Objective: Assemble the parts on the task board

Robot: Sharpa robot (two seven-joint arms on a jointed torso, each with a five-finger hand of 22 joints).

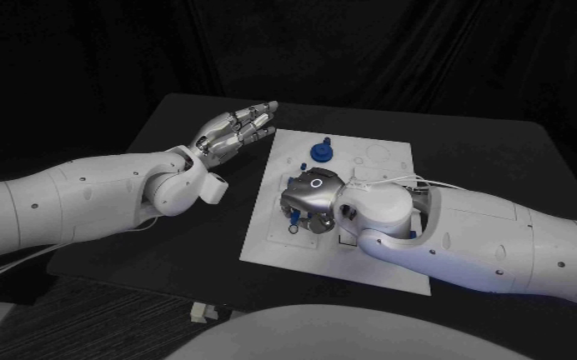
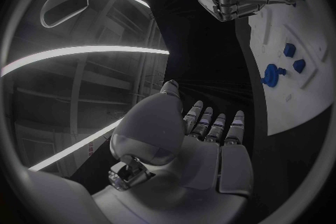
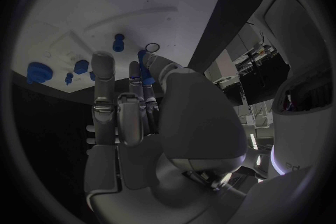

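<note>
Centre frame, your silver right hand (image 1: 310, 199) curls over small blue parts (image 3: 80, 66) on the white task board (image 1: 373, 168), grip unclear; your left hand (image 1: 236, 132) hovers open at upper left.

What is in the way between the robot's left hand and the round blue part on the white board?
Nothing visible. The left hand hovers open over the black table beside the task board, and the round blue part stands near that edge with bare board between them. The right hand works farther along the board.
</note>
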